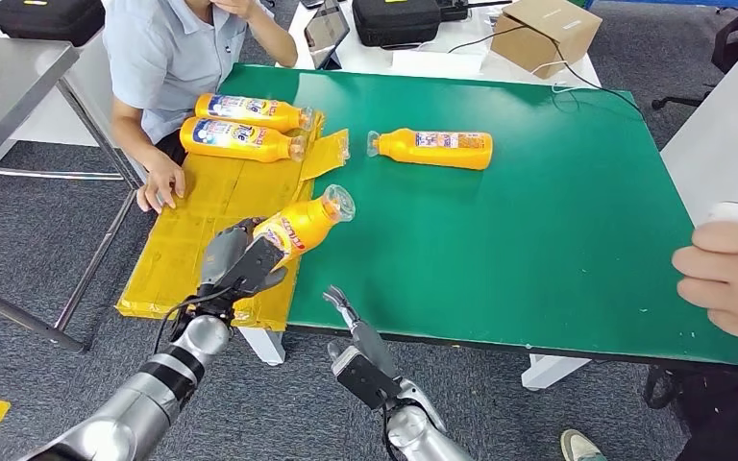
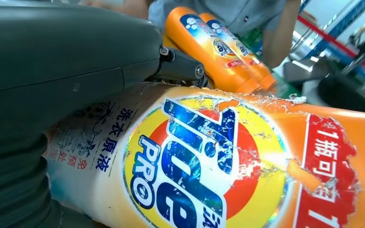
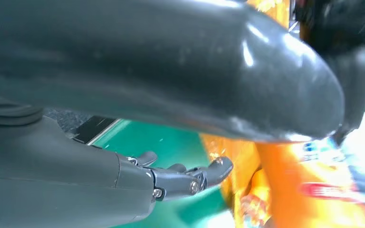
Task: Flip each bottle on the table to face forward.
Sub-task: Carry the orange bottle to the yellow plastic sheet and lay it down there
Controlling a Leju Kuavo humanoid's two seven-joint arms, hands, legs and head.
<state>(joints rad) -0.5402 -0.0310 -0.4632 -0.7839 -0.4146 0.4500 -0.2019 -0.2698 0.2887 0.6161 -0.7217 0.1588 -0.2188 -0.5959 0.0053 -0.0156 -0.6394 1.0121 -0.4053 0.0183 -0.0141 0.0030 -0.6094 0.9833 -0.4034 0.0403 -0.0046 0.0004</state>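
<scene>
1. At the left of the head view, a flattened yellow cardboard sheet (image 1: 202, 216) lies over the near-left corner of the green table mat (image 1: 538, 211). A person in a light blue shirt (image 1: 168, 48) sits at the upper left with one hand resting on the cardboard.
2. Two orange plastic detergent bottles with blue-and-white labels (image 1: 245, 125) lie side by side at the top of the cardboard, touching, necks to the right.
3. Lower centre-left, the robot's left hand (image 1: 240, 264) grips a third orange detergent bottle (image 1: 303, 223) by its base end, fingers wrapped around it; the neck tilts up to the right. In the left wrist view its printed front label (image 2: 204, 161) is plainly visible.
4. Risk, as I judge it: the grip sits far back on a smooth body, so the bottle could twist or slip while being set down and land label-down or roll off the cardboard's edge.
5. Bottom centre, the right hand (image 1: 351, 331) holds nothing, fingers spread, near the table's front edge.
6. Upper centre, a fourth orange bottle (image 1: 434, 149) lies alone on the mat, apparently not yet handled.
7. At the right edge, another person's hand (image 1: 725, 279) is close enough to be struck by a wide swing.
</scene>
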